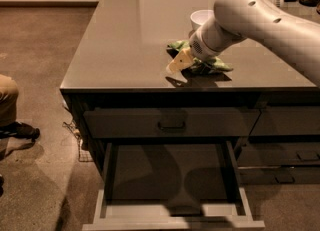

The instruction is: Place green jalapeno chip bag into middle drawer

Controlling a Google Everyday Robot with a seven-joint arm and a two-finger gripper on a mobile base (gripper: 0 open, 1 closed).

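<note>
The green jalapeno chip bag (212, 65) lies on the dark countertop (130, 40), near its front edge, partly hidden by my arm. My gripper (179, 63) is at the bag's left end, just above the counter; one pale finger (177, 63) shows. The middle drawer (172, 210) is pulled open below the counter, with light grey walls and a dark floor, and nothing shows in it.
A white bowl (201, 19) stands on the counter just behind the bag. A closed top drawer with a black loop handle (171, 125) sits above the open one. Narrower dark drawers (280, 152) are at the right. A person's leg and shoe (15, 125) are at the far left.
</note>
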